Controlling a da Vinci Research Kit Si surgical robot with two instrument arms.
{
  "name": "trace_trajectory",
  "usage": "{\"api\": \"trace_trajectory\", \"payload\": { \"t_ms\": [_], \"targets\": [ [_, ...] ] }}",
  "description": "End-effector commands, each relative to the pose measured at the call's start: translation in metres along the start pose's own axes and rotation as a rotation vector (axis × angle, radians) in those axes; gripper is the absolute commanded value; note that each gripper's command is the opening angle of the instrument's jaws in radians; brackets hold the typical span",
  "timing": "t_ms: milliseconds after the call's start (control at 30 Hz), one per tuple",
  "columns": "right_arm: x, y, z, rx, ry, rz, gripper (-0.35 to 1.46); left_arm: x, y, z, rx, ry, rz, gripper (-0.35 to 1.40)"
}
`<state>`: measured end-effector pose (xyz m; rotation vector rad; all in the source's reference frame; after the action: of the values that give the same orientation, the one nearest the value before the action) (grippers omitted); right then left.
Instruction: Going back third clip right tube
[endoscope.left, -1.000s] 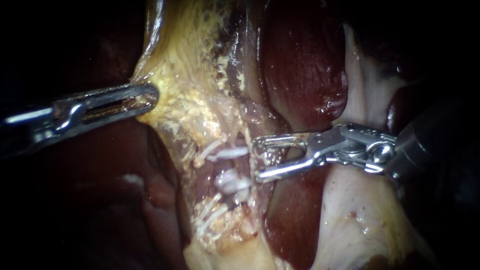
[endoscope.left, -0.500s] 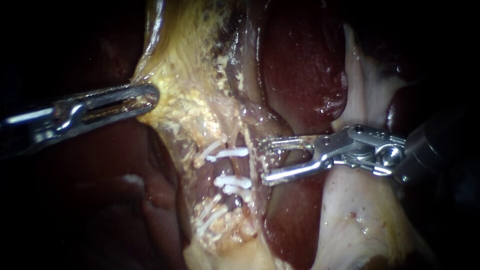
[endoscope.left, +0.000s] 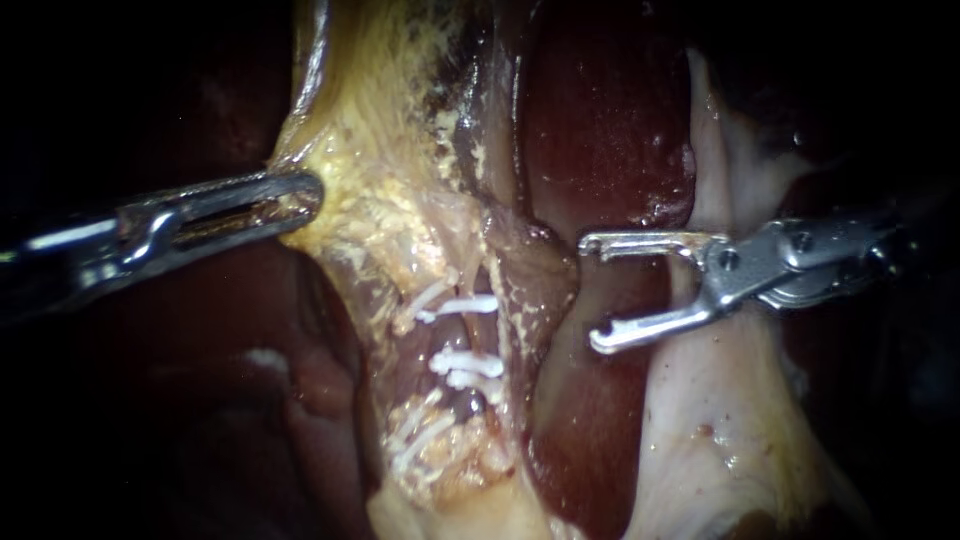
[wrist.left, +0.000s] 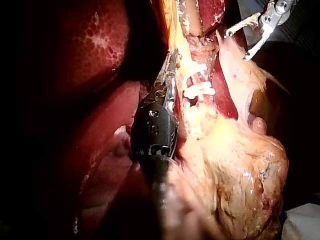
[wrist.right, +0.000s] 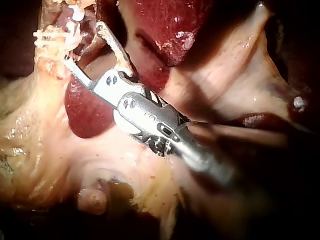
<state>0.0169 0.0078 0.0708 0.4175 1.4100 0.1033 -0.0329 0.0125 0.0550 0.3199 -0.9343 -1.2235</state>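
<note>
- Endoscope view: the left instrument (endoscope.left: 296, 196) comes in from the left, its jaws clenched on the edge of a fold of yellowish tissue (endoscope.left: 380, 215)
- Three white clips (endoscope.left: 466, 362) lie across a tube (endoscope.left: 462, 335) below that fold. One sits alone higher up and two sit close together under it
- I cannot tell from this view whether this is the right tube
- The right instrument (endoscope.left: 592, 292) comes in from the right with its jaws spread wide and nothing between them. Its tips are clear of the clips, out over the dark red liver (endoscope.left: 600, 120)
- Pale tissue (endoscope.left: 720, 420) lies under the right instrument's shaft and runs on below it
- Left wrist view: the left instrument (wrist.left: 171, 62) has its jaws pressed together along the yellowish tissue (wrist.left: 235, 165)
- The clips (wrist.left: 199, 91) sit just beside those jaws on the tube
- The right instrument (wrist.left: 236, 46) shows farther off beyond the clips, with its jaws parted and holding nothing
- The liver (wrist.left: 100, 45) lies on the far side of the left instrument from the clips
- Right wrist view: the right instrument (wrist.right: 83, 42) has a clear gap between its two jaws and grips nothing
- The clips (wrist.right: 54, 35) lie just ahead of its tips, near them, though whether one jaw touches them cannot be told
- The liver (wrist.right: 165, 25) lies beside the jaws, and a rounded red lobe (wrist.right: 85, 112) lies under them
</note>
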Motion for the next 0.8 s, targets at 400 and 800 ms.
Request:
{"api": "trace_trajectory", "payload": {
  "t_ms": [400,800],
  "targets": [
    [-0.0001,-0.0002,-0.0007,0.002,-0.004,-0.034,0.60,0.0049,0.0012,0.0075,0.000,0.070,0.015,-0.35],
    [0.0001,-0.0005,-0.0010,0.003,-0.004,-0.034,0.60,0.0060,0.0007,0.0141,0.018,0.092,0.024,-0.35]
  ]
}}
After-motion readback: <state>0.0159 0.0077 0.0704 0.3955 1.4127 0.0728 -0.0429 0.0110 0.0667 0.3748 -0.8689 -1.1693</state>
